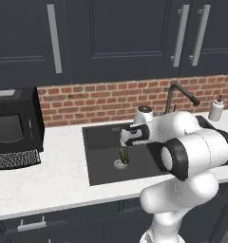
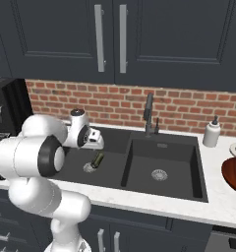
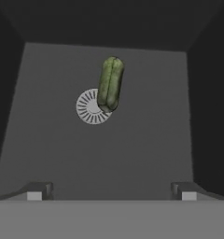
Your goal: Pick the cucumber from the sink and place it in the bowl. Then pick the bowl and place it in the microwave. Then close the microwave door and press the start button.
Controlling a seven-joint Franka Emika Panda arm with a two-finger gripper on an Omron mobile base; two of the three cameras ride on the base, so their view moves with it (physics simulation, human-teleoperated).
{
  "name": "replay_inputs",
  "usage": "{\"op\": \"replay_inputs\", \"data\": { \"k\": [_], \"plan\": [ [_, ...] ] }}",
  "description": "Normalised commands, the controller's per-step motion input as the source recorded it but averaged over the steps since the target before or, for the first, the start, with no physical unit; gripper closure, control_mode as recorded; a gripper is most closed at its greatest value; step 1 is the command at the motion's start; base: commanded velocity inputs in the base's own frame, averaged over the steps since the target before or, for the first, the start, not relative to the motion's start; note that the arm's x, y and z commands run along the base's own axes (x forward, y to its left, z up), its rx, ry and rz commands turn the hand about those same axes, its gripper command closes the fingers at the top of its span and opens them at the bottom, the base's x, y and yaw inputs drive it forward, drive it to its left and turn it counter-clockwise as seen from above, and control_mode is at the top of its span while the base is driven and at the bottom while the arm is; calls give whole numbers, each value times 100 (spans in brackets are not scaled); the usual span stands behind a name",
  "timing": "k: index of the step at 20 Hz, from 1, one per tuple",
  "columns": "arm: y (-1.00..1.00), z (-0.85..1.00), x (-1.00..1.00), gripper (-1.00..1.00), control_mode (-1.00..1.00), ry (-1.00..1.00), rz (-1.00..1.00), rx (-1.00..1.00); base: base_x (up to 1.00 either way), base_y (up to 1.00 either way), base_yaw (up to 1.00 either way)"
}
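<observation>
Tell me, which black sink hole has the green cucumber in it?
The left basin of the black double sink holds the small dark green cucumber, lying over its round silver drain. The right basin has just its own drain.

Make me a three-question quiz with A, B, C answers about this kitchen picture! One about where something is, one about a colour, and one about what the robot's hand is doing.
1. Where does the cucumber lie?
A. In the sink, by a drain
B. In the bowl
C. On the counter

2. What colour is the wall behind the sink?
A. White tile
B. Red brick
C. Blue paint

3. How is the gripper?
A. Shut on the cucumber
B. Shut on nothing
C. Open, above the cucumber

Answers:
1. A: it lies on the basin floor, one end over the round drain.
2. B: red bricks run under the cabinets.
3. C: the two fingertips stand wide apart, the cucumber untouched beyond them.
</observation>
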Motion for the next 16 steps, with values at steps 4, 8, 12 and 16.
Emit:
{"op": "replay_inputs", "data": {
  "k": [4, 8, 12, 16],
  "plan": [
    [13, -19, 47, -100, -100, 14, 0, 0, 0, 0, 0],
    [13, -30, 29, -100, -100, 10, 0, 0, 0, 0, 0],
    [4, -39, 29, -100, -100, 9, 0, 0, 0, 0, 0],
    [0, -37, 26, -100, -100, 7, 0, 0, 0, 0, 0]
  ]
}}
